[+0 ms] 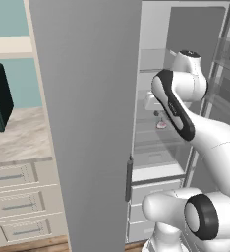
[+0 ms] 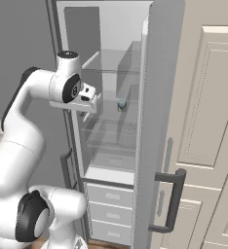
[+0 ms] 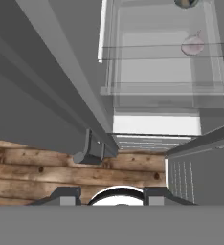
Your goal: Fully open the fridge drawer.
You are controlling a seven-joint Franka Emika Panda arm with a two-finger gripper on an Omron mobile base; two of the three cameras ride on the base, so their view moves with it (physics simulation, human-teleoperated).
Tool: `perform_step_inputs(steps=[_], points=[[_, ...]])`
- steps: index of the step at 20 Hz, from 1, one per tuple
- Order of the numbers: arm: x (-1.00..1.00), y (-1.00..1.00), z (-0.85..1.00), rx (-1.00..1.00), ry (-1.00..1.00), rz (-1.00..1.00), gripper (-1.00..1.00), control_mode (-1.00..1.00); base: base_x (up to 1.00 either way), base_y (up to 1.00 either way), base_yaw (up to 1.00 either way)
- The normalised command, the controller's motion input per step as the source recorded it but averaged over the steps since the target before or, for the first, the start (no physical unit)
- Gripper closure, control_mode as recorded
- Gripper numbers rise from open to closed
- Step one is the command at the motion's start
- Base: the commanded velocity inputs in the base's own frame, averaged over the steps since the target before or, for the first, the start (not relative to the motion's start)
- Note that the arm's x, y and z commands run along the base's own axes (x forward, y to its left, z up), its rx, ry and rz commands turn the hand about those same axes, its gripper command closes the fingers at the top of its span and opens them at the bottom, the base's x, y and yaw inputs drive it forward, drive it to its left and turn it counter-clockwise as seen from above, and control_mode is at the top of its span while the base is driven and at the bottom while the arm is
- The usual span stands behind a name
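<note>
One clear, shallow plastic fridge drawer sits under flat glass shelves.

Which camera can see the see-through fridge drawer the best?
The hand view: it looks down on the fridge drawer, with its clear front rim plain across the fridge. In the left base view the arm partly covers it. The right base view shows it faintly.

fridge drawer above white drawers

Glass shelves span the upper right of the hand view, inside the open fridge; a small pale pink item lies on one. Below, the wooden floor crosses the lower left.
</note>
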Motion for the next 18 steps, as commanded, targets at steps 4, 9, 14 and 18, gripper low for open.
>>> perform_step_inputs(steps=[4,9,14,18], points=[[-0.12,0.00,-0.01,0.00,0.00,0.00,-1.00,-1.00,0.00,0.00,0.00],[-0.21,0.00,-0.05,-0.01,0.00,0.00,-1.00,-1.00,0.00,0.00,0.00],[-0.28,-0.01,-0.14,-0.04,0.02,0.00,-1.00,-1.00,0.00,0.00,0.00],[-0.16,-0.24,-0.09,0.00,0.02,0.00,-1.00,-1.00,0.00,0.00,0.00]])
